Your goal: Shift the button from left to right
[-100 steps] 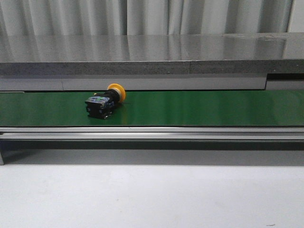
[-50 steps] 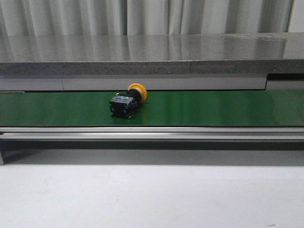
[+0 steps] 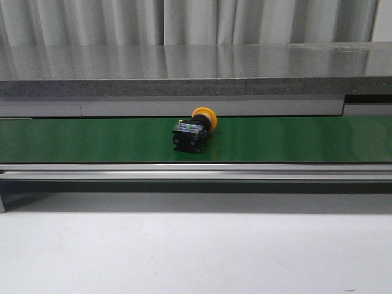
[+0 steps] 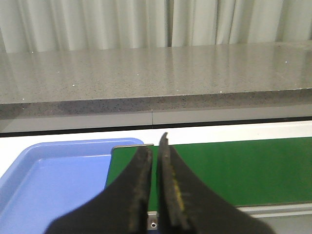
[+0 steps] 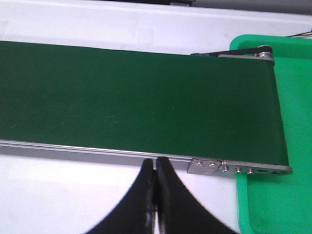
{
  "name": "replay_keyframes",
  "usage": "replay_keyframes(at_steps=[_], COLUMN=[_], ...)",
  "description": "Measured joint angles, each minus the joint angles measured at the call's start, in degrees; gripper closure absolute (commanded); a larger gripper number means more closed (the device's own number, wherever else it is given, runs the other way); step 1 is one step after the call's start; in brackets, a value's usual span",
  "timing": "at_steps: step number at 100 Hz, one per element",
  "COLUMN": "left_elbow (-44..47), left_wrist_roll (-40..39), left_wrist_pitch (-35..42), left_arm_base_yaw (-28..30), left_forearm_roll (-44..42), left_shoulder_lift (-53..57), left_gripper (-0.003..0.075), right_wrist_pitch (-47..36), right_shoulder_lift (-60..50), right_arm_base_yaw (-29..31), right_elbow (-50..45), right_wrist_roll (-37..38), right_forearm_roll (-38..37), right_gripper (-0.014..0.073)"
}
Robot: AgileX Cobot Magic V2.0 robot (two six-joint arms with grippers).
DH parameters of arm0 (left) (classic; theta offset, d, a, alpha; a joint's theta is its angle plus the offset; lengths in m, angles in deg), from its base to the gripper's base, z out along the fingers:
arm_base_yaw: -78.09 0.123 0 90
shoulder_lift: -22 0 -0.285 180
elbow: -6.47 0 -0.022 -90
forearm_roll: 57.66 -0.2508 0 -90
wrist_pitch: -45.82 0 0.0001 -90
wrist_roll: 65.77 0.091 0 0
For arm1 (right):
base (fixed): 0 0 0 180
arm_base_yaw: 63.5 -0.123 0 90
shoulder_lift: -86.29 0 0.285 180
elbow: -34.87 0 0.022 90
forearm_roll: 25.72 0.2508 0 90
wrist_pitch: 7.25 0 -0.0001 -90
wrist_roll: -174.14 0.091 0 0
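Note:
The button [image 3: 193,130] lies on its side on the green conveyor belt [image 3: 294,139], near the middle of the front view, its yellow-orange head toward the back and its black body toward the front. Neither gripper shows in the front view. My left gripper [image 4: 154,147] is shut and empty over the belt's left end [image 4: 234,165]. My right gripper [image 5: 155,163] is shut and empty at the belt's front rail, near its right end [image 5: 146,102]. The button shows in neither wrist view.
A blue tray [image 4: 53,180] sits at the belt's left end. A green tray [image 5: 287,126] sits at the belt's right end. A grey stone ledge [image 3: 196,70] runs behind the belt. A metal rail [image 3: 196,171] edges the belt's front, with white table [image 3: 196,251] before it.
The button has travelled rightward along the belt, from left of centre to about the centre of the front view. Its lying pose has stayed the same.

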Motion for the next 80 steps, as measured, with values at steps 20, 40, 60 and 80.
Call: replay_keyframes(at_steps=[20, 40, 60, 80], left_elbow=[0.0, 0.0, 0.0, 0.0], left_wrist_roll=[0.0, 0.0, 0.0, 0.0], left_wrist_pitch=[0.09, 0.09, 0.09, 0.09], left_arm_base_yaw=[0.0, 0.0, 0.0, 0.0], left_forearm_roll=[0.0, 0.0, 0.0, 0.0], left_shoulder_lift=[0.0, 0.0, 0.0, 0.0], left_gripper=[0.0715, 0.0715, 0.0715, 0.0715], right_wrist_pitch=[0.04, 0.75, 1.11, 1.11], right_shoulder_lift=[7.06, 9.06, 9.06, 9.06], right_arm_base_yaw=[0.0, 0.0, 0.0, 0.0], right_elbow=[0.93, 0.93, 1.05, 1.15], right_wrist_roll=[0.0, 0.0, 0.0, 0.0], right_forearm_roll=[0.09, 0.36, 0.74, 3.96], right_gripper=[0.0658, 0.0438, 0.008, 0.0045])
